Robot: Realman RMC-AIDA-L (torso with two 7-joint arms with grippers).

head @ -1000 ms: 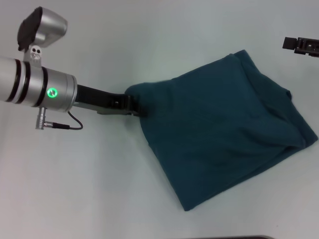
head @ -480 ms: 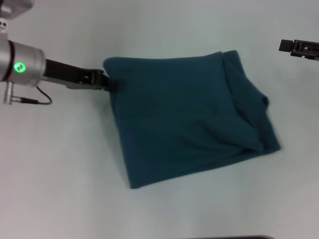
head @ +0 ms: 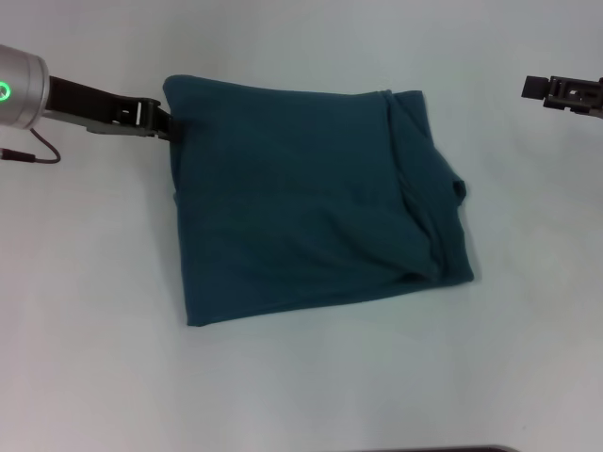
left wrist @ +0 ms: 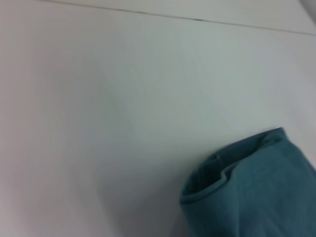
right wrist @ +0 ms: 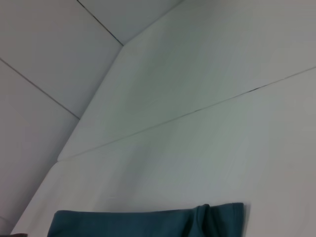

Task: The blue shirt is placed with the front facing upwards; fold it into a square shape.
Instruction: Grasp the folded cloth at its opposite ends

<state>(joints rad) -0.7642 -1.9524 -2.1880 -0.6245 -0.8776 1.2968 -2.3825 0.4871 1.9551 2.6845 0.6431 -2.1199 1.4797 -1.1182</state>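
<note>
Left gripper jaws pinch folded blue shirt upper-left corner; right gripper upper right, well apart, jaws unclear.

So the left arm's wrist is a chunky brushed-silver metal cylinder with a little glowing green ring light on its side. A thin black cable loops out just under that cylinder. Past the cylinder it narrows into a flat black bar, then the slim black-and-grey left gripper with a pale bracket section. The right gripper is a boxy black block with small lighter details on top.
</note>
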